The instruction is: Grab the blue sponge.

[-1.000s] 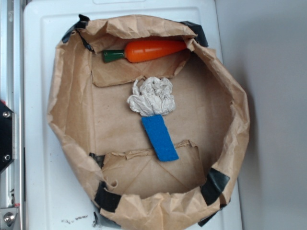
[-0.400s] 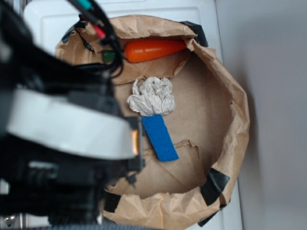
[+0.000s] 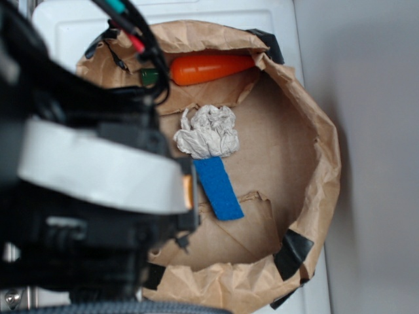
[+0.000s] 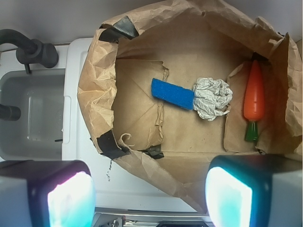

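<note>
The white desk point(image 4: 90, 156) carries everything, with a grey sink point(image 4: 33, 118) and a dark tap point(image 4: 28, 47) set into it at one end in the wrist view. On the desk stands a wide brown paper bag point(image 3: 314, 131), rolled down into a shallow tub and patched with black tape at its rim.

In the exterior view the robot arm point(image 3: 85, 176) fills the left side, black with a white band, blurred and close to the camera, covering the bag's left wall.

The claw point(image 4: 149, 196) shows clearly in the wrist view, where its two fingers point(image 4: 68, 196) stand wide apart at the bottom edge, over the bag's near rim and the desk, clamped on nothing and well apart from the things inside.

On the bag's floor an orange carrot point(image 3: 209, 67) with a green stub lies along the far wall in the exterior view. Near the middle sits a crumpled white paper wad point(image 3: 208, 131). The blue sponge point(image 3: 218, 188) lies flat on the bag's floor, one short end touching the wad, the other end reaching over a folded flap of the bag.
</note>
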Controlling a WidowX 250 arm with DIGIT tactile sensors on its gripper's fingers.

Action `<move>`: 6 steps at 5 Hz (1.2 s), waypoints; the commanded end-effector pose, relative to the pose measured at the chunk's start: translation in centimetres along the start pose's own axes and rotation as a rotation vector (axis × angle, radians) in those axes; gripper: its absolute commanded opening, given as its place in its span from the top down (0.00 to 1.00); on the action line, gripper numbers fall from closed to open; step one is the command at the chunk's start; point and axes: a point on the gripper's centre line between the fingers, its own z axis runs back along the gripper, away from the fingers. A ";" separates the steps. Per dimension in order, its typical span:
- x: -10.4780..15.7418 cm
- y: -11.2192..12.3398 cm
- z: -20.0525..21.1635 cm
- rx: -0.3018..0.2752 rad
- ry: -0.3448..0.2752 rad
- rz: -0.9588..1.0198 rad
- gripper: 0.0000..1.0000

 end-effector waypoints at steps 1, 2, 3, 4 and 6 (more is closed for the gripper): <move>2.1 1.3 0.0 -0.015 -0.102 -0.042 0.00; 1.7 1.8 -0.4 -0.008 -0.228 -0.302 0.00; 2.9 2.4 -1.7 0.008 -0.269 -0.388 0.00; 4.2 2.2 -4.5 0.036 -0.200 -0.419 0.00; 5.5 2.4 -10.2 0.141 -0.064 -0.442 0.00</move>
